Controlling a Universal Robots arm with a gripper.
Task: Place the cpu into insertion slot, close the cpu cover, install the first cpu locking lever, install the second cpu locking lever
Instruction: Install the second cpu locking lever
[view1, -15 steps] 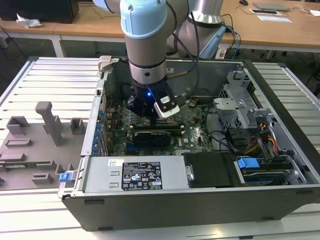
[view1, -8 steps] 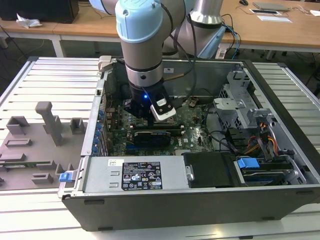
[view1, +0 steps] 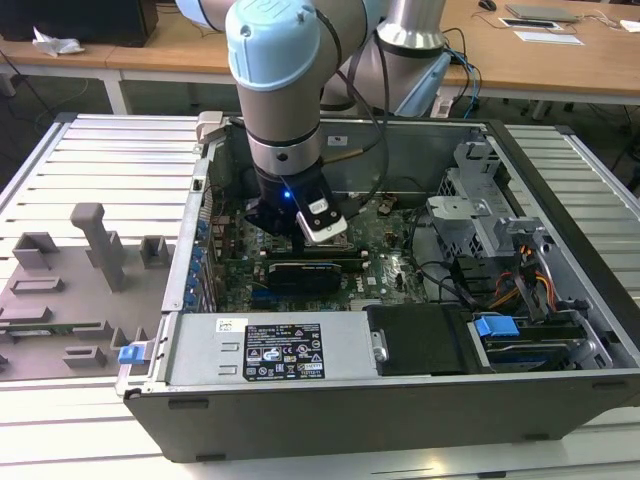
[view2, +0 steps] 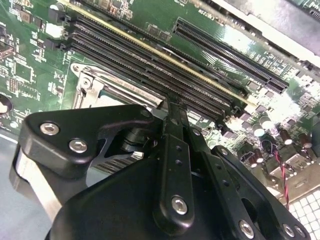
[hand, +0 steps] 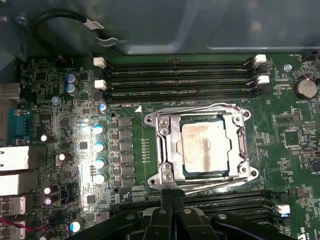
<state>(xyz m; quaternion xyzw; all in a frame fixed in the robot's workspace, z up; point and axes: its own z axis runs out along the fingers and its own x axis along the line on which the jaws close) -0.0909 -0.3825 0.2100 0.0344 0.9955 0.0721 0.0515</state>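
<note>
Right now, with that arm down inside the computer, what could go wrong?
The gripper sits at the edge of the cpu cover, already closed over the cpu; a slip could scrape the green motherboard around it. The memory slots lie close beside the socket and could get knocked. Loose cables inside the case might snag the arm.

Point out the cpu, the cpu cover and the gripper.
cpu (hand: 206, 147): first wrist view, middle of its pale metal top.
cpu cover (hand: 169, 150): first wrist view, one side bar of the frame.
gripper (hand: 171, 194): first wrist view, between its fingertips.
</note>
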